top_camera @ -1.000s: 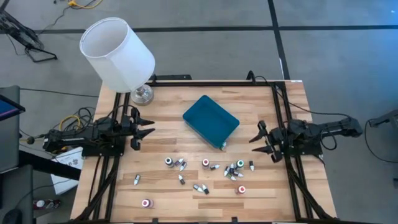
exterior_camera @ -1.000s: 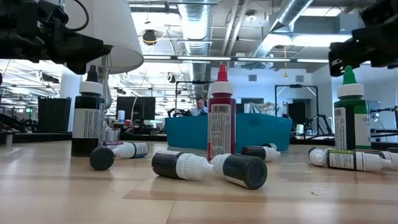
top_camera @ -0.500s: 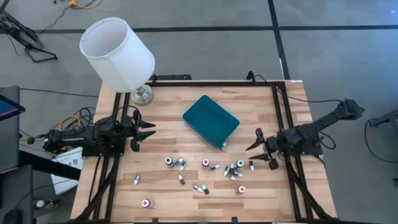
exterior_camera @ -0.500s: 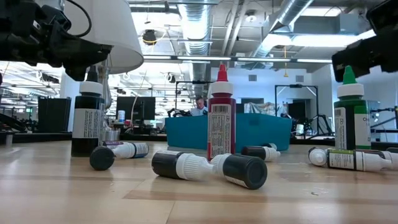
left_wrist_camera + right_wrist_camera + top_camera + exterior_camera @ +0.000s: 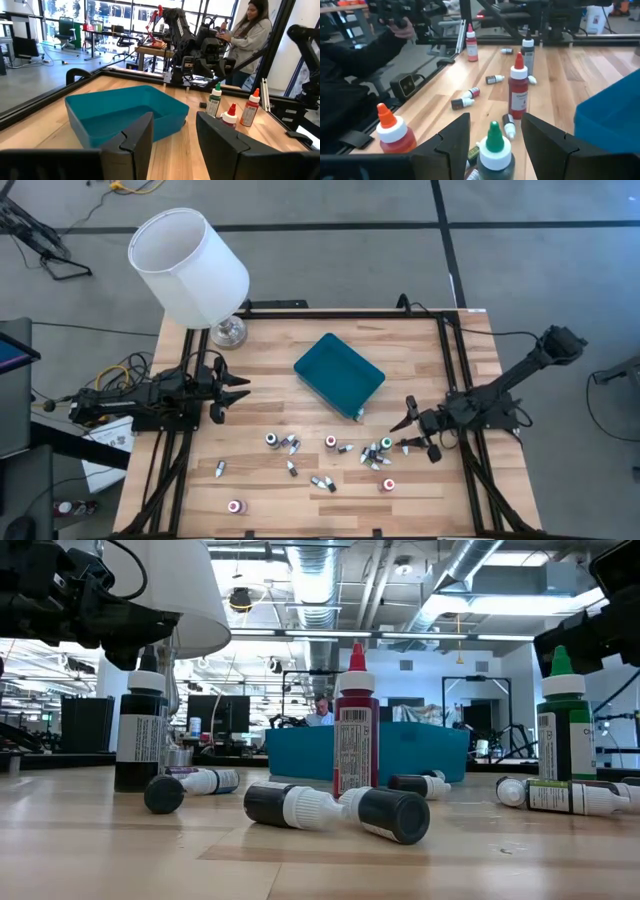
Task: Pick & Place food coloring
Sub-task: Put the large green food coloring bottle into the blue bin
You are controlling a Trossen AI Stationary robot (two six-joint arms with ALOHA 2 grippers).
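Several small food coloring bottles (image 5: pixel 330 455) are scattered over the near half of the wooden table, some upright, some lying on their sides. In the low view a red bottle (image 5: pixel 355 725), a black one (image 5: pixel 140 730) and a green one (image 5: pixel 565 725) stand upright. My right gripper (image 5: pixel 412 430) hovers open at the right end of the scatter; a green-capped bottle (image 5: pixel 494 150) stands just before its fingers, untouched. My left gripper (image 5: pixel 238 387) waits open at the table's left side, pointing level at the teal tray (image 5: pixel 338 374).
A lamp with a white shade (image 5: pixel 190 265) stands on its base (image 5: pixel 228 332) at the far left corner. The teal tray (image 5: pixel 125 112) lies flat mid-table, beyond the bottles. Black frame rails (image 5: pixel 455 370) run along both sides. A person (image 5: pixel 250 35) stands past the table's right edge.
My right gripper has reached out from the table's right edge toward the left and near edges, sinking slightly, and now sits beside the right end of the bottle scatter. Its fingers have stayed apart. No bottle has moved.
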